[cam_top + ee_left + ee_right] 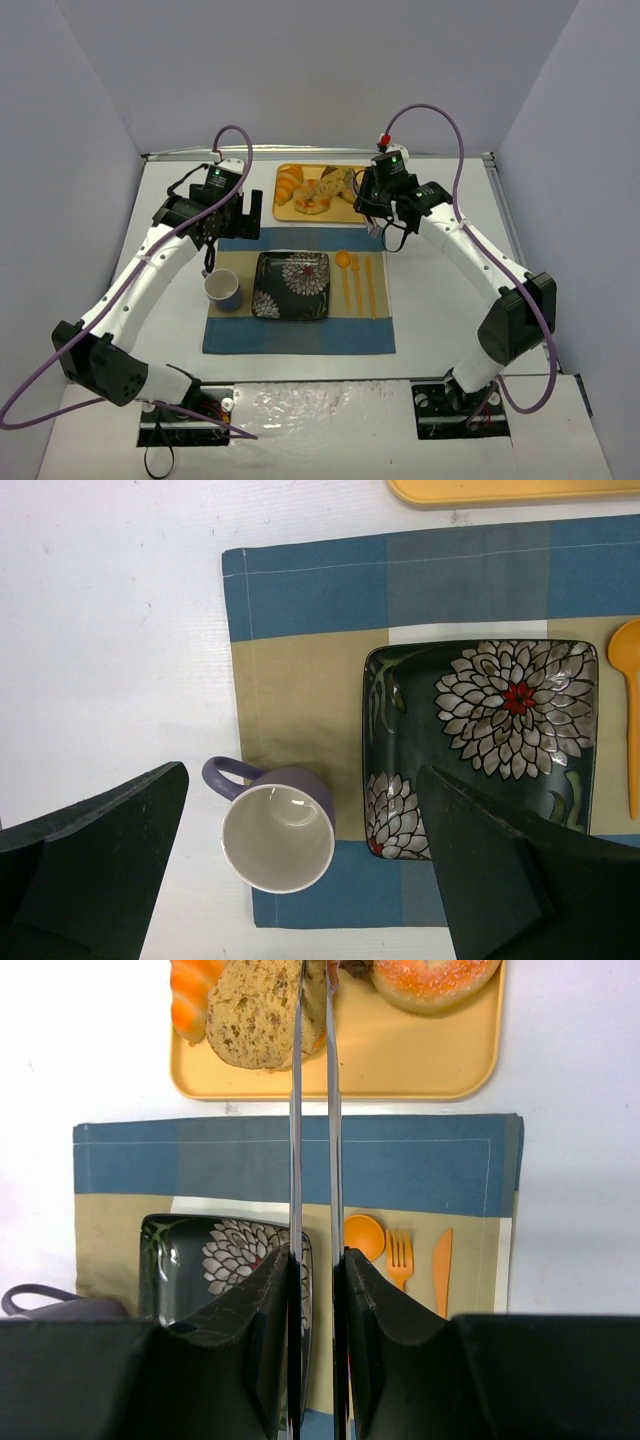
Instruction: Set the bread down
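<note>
The bread (262,1010), flattish, tan and dark-speckled, is held up by tongs above the yellow tray (420,1060) beside an orange croissant (188,990) and a sugared doughnut (432,975). It also shows in the top view (335,182). My right gripper (316,1252) is shut on metal tongs (297,1110). Their two thin blades reach up to the bread's right edge, and the tips are cut off at the frame's top. In the top view the right gripper (375,195) hangs at the tray's right end. My left gripper (302,775) is open and empty above the purple mug (278,835).
A dark flowered square plate (268,300) sits mid-placemat on the blue and tan cloth (300,335). An orange spoon (344,262), fork and knife lie to its right. The mug (223,289) stands at the mat's left edge. White walls surround the table.
</note>
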`<state>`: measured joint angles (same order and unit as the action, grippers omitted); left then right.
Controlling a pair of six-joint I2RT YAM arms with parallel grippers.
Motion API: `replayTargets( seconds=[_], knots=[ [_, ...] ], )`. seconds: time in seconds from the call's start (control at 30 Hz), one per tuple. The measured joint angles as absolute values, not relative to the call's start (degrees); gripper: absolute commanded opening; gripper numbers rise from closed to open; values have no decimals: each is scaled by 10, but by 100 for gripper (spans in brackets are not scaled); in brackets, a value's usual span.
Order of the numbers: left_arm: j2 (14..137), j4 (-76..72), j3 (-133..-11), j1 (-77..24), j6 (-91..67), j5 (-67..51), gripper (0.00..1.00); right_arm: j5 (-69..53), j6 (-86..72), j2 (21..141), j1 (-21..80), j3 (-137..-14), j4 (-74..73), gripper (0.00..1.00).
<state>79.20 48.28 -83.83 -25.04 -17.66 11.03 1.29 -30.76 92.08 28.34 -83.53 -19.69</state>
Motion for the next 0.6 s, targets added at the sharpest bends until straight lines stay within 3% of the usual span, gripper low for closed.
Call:
replayTargets(
  seconds=[0.4, 0.6],
  knots=[
    [792, 488, -837, -250, -177, 116, 97, -40, -312, 878, 310, -791, -213, 0],
    [792, 489, -837, -250, -181, 119, 97, -46, -325, 848, 398, -745, -214, 0]
  ],
)
